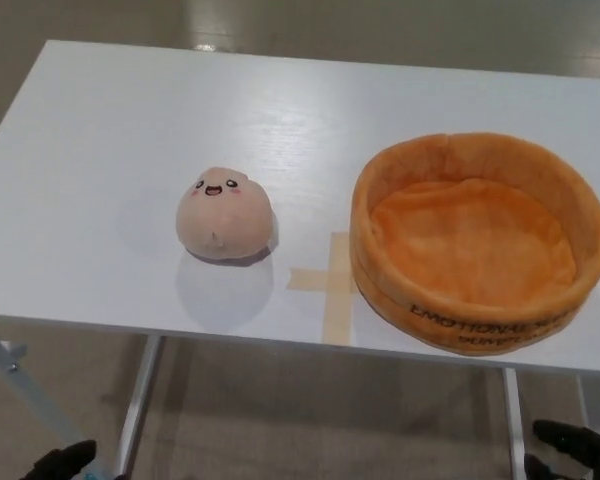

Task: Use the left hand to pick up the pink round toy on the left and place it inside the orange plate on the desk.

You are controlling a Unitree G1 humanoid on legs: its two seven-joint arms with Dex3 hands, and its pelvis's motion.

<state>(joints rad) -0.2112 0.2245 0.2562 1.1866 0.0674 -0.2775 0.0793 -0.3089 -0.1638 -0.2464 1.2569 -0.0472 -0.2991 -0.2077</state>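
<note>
A pink round plush toy [224, 215] with a small smiling face sits on the white desk [110, 150], left of centre. To its right stands the soft orange plate [480, 240], a round plush dish with a raised rim and black lettering on its front; nothing lies inside it. Only a bit of my left hand [65, 462] shows at the bottom left corner, below the desk's front edge and far from the toy. At the bottom right corner a part of my right hand [570, 448] shows, also below the desk.
A cross of tan tape [330, 283] marks the desk between toy and plate. The desk's metal legs [140, 400] and a beige floor show below its front edge. A grey bar [20, 385] slants at the lower left.
</note>
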